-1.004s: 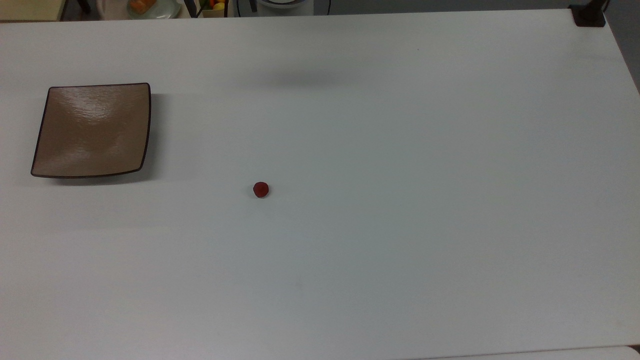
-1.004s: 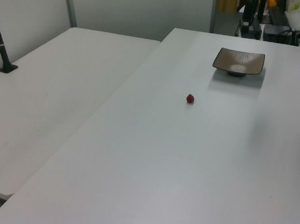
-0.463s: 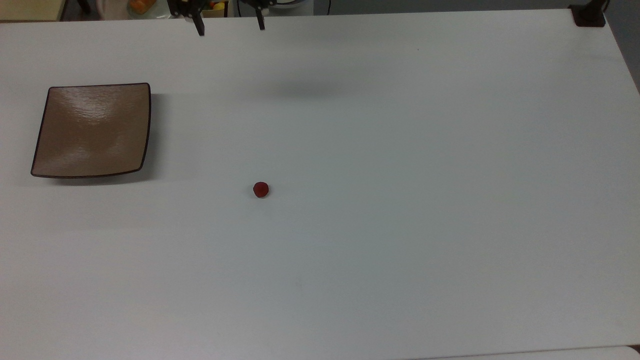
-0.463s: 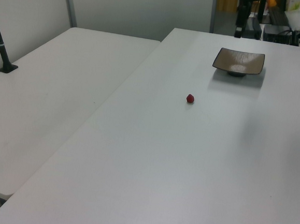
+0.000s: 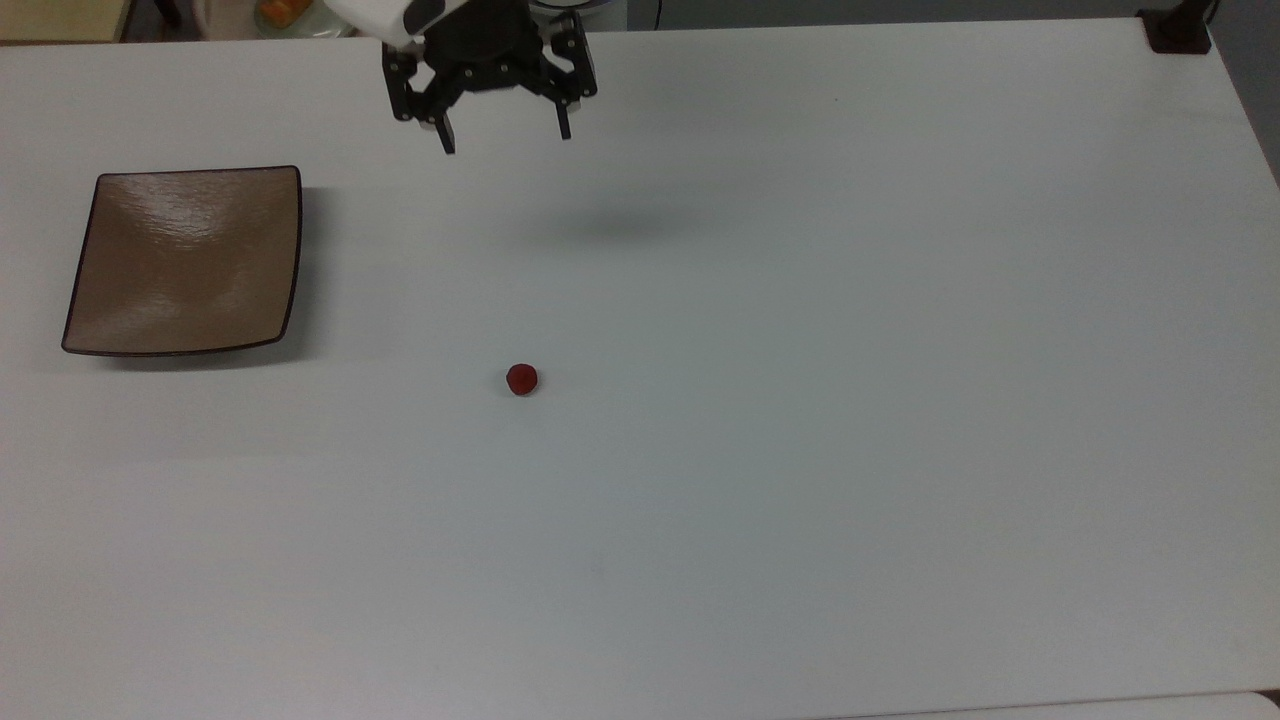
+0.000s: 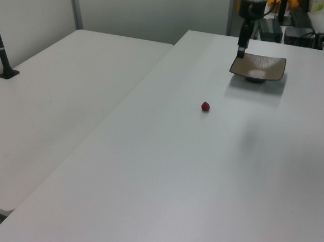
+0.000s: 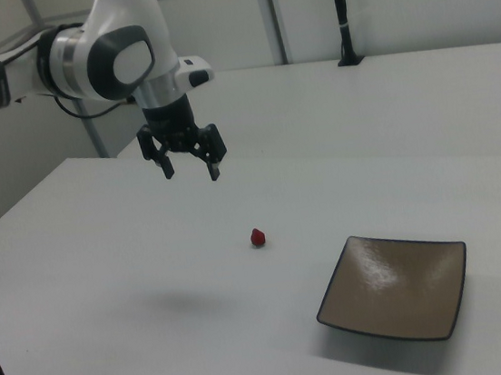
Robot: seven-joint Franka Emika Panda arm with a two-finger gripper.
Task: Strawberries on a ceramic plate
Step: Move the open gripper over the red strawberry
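Observation:
A tiny dark-red strawberry (image 5: 521, 379) (image 6: 206, 106) (image 7: 257, 237) lies alone on the white table. The square tan-brown ceramic plate (image 5: 185, 260) (image 6: 258, 67) (image 7: 396, 285) with a dark rim sits empty at the top view's left. My gripper (image 5: 506, 140) (image 7: 192, 171) hangs open in the air near the top view's upper edge, fingers pointing down, well away from the berry and to the right of the plate. In the left view one dark finger (image 6: 243, 40) shows in front of the plate's far corner.
The white table (image 5: 800, 400) stretches wide around the berry. A black post base (image 5: 1178, 30) stands at the top view's upper right corner. A second white table (image 6: 57, 101) adjoins on the left view's left. A pale dish with orange food (image 5: 285, 14) sits beyond the far edge.
My gripper has come further into the top view from the upper edge, moving toward the table's middle with fingers open. Strawberry and plate have not moved.

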